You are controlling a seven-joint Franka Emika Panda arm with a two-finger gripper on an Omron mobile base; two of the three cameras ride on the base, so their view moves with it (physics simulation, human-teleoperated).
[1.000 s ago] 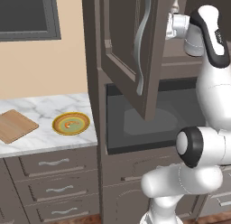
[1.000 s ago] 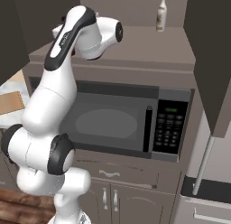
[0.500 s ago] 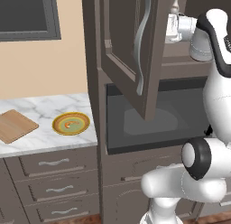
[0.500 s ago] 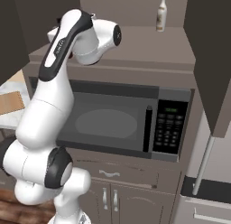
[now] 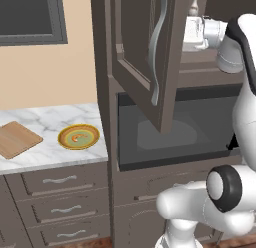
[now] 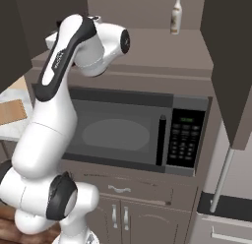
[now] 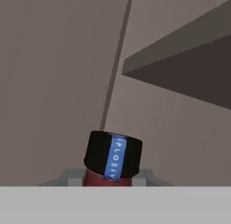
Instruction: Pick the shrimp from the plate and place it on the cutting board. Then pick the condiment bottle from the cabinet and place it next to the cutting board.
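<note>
Cabinet (image 5: 135, 52) door hangs open, swung out to the left, wavy silver handle (image 5: 157, 47) facing the camera. The door edge stands in front of the shelf opening in the left base view and covers part of the hand. Arm (image 6: 64, 66) reaches up and into the cabinet over the microwave (image 6: 123, 135). Gripper (image 5: 189, 34) is at shelf level, just inside the opening. Pale bottle (image 6: 175, 14) stands upright at the back of the shelf, well apart from the arm in the right base view; in the left base view it shows just above the hand.

Hand view: bottle (image 7: 113, 157), red body, black cap with a blue strip, right up against the hand at the bottom centre, tilted slightly. Cabinet wall and the underside of a shelf are behind it. Fingertips are hidden, so can't tell how far the jaws are apart or whether they grip the bottle.

Counter (image 5: 50, 117) to the left of the cabinet: plate (image 5: 62, 137) with the shrimp (image 5: 79, 137) on its centre, board (image 5: 17, 139) just left of the plate, not touching. Drawers (image 5: 60, 192) are below. All of that is far down-left of the hand.
</note>
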